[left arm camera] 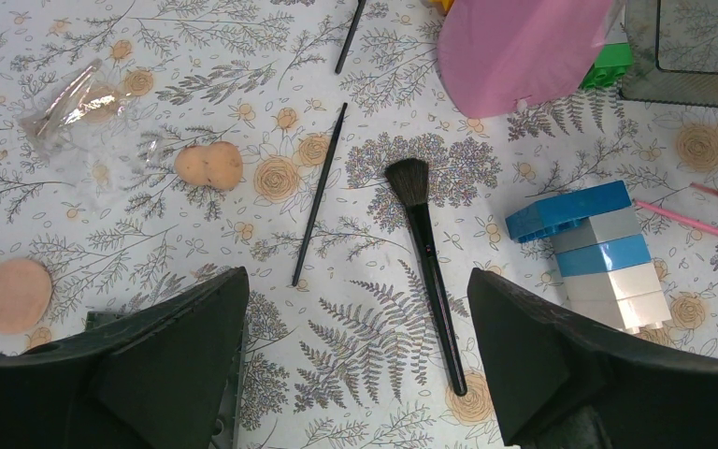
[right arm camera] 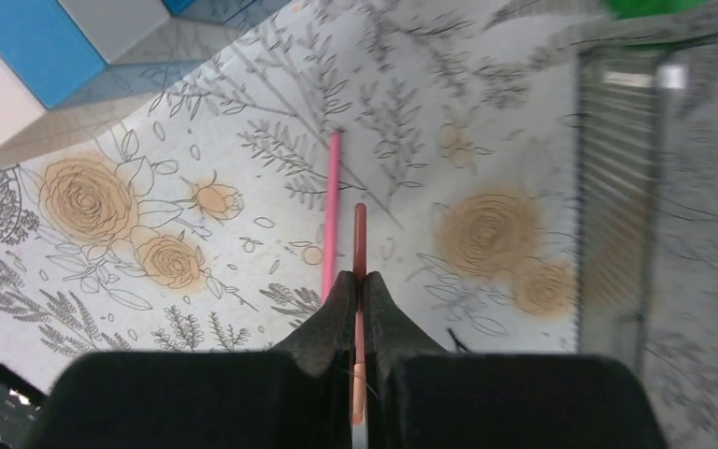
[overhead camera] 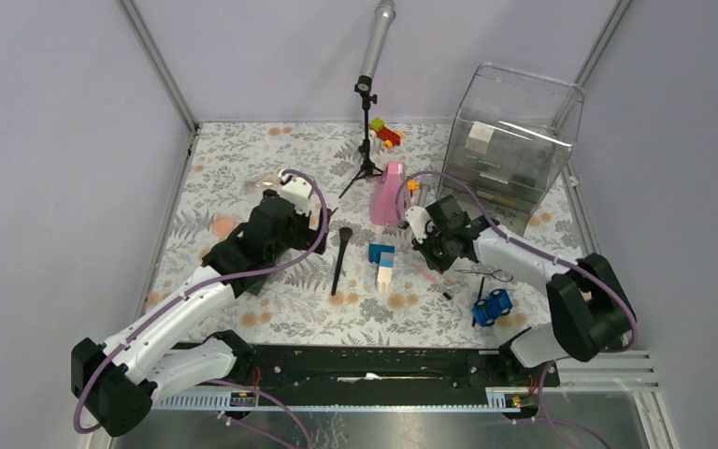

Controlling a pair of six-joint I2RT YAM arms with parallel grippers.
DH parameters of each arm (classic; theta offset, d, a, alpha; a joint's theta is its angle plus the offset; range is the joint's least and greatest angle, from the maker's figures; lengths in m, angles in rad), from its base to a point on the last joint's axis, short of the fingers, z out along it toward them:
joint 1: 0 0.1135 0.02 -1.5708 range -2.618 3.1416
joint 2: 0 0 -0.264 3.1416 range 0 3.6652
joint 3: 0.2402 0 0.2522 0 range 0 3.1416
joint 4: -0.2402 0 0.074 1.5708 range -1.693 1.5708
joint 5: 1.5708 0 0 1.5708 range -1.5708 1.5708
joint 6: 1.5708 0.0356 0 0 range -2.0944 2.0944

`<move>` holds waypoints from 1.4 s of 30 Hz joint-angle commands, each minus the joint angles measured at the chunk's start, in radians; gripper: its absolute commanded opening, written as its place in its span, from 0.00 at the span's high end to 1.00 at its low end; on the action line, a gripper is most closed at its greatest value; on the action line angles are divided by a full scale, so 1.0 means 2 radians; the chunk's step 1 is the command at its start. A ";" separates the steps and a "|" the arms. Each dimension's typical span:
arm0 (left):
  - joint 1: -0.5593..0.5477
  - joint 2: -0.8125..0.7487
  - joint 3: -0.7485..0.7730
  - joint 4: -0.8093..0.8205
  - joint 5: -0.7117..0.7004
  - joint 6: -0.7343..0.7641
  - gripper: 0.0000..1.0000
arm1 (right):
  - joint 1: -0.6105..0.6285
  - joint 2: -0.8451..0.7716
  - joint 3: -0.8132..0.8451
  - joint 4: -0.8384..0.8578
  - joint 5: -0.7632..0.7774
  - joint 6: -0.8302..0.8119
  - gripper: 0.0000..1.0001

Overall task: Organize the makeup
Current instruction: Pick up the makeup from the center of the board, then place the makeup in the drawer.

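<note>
From my end, the table (overhead camera: pixel 290 313) has a floral cloth over it. Lying on it: a big powder brush (left arm camera: pixel 427 271) mid-table, a thin brush (left arm camera: pixel 319 194) just left of it, and peach sponges (left arm camera: pixel 208 165) further left near a clear wrapper (left arm camera: pixel 79 108). There's also stacked blue-and-white blocks (overhead camera: pixel 381 266), a pink pencil (right arm camera: pixel 331 215), a blue toy car (overhead camera: pixel 492 306), and a clear drawer box (overhead camera: pixel 514 140) back right.

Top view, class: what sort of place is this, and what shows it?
Probably a robot lab workcell: left arm and right arm on one mounting rail, plain wall panels, a small tripod.
</note>
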 commanded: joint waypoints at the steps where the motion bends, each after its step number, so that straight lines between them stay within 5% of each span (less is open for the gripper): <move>1: 0.003 -0.004 -0.002 0.016 0.001 0.005 0.01 | 0.003 -0.054 -0.001 0.020 0.065 0.017 1.00; 18: 0.003 -0.004 -0.002 0.016 0.003 0.005 0.01 | 0.003 -0.100 0.025 0.002 0.246 -0.096 1.00; 29: 0.002 -0.001 -0.002 0.016 0.004 0.005 0.01 | -0.046 -0.046 0.019 0.043 0.218 -0.248 0.99; 34: 0.002 -0.001 -0.001 0.016 0.003 0.005 0.01 | -0.071 -0.015 0.032 0.043 0.190 -0.267 0.93; 42: 0.002 -0.002 -0.002 0.016 0.000 0.005 0.01 | -0.088 -0.004 0.046 0.054 0.165 -0.262 0.56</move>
